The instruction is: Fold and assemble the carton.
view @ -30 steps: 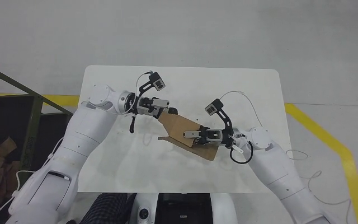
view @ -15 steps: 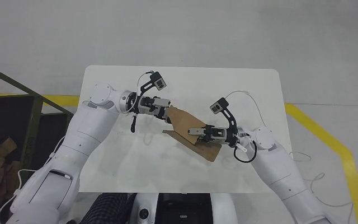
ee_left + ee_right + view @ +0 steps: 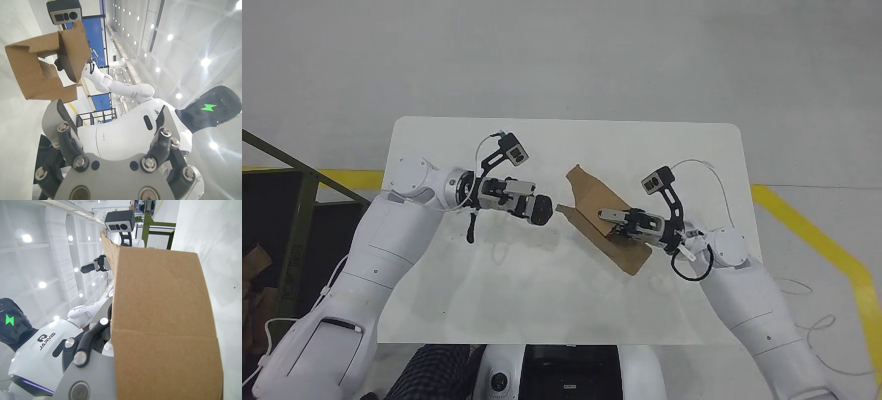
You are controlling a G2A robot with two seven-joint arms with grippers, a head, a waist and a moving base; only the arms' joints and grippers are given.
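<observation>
I count one carton (image 3: 627, 250), two grippers and one table (image 3: 442, 290). Nearest to me, the near end of the brown carton is over the right half of the table, and from there it runs slantwise away toward the middle. It is half opened into a square tube, with loose flaps at the open end. The right gripper (image 3: 604, 214) is on it at about mid length, closed on one wall, and a dark finger shows inside the tube. The right forearm extends in from the near right side, the wrist turned so that a side wall of the carton stands close before its camera. The left gripper (image 3: 535, 208) is about level with it, just beside the open end and pointing at it. Its two fingers are spread wide and hold nothing. I cannot tell if a fingertip touches the cardboard. The left arm extends from the left edge with the elbow bent. Farthest away, one flap points toward the far edge of the table.
</observation>
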